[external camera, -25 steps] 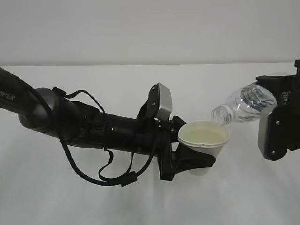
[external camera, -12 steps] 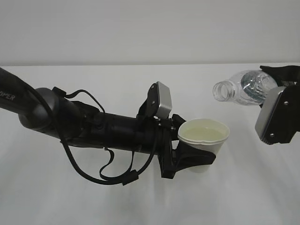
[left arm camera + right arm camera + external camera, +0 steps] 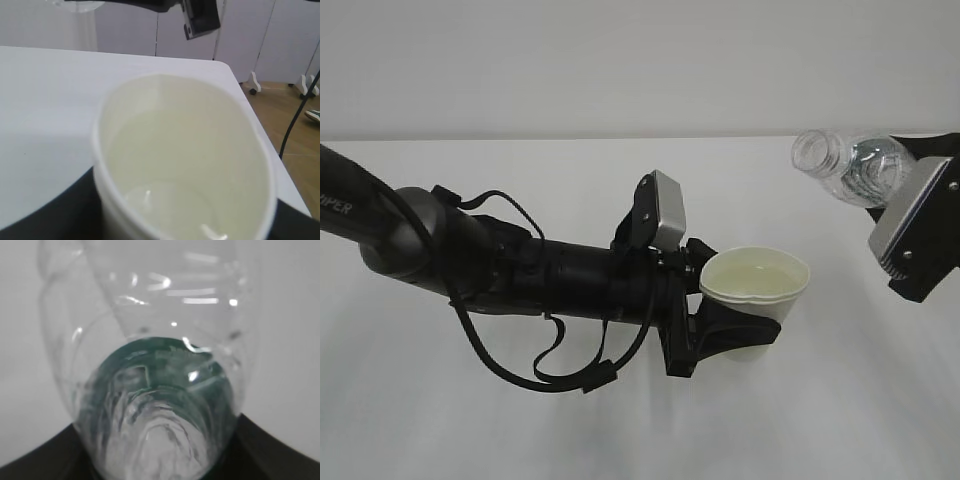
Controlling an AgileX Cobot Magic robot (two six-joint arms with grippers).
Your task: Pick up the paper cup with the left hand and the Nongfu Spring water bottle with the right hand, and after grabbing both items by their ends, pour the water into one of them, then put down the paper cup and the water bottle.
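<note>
While left claw (image 3: 735, 335) grips paper cup (image 3: 756, 300), table (image 3: 840, 400) beneath.

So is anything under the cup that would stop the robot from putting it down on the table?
Nothing visible. The paper cup hangs in the left gripper over bare white table. The bottle is up and to the right in the right gripper, not beneath the cup.
</note>
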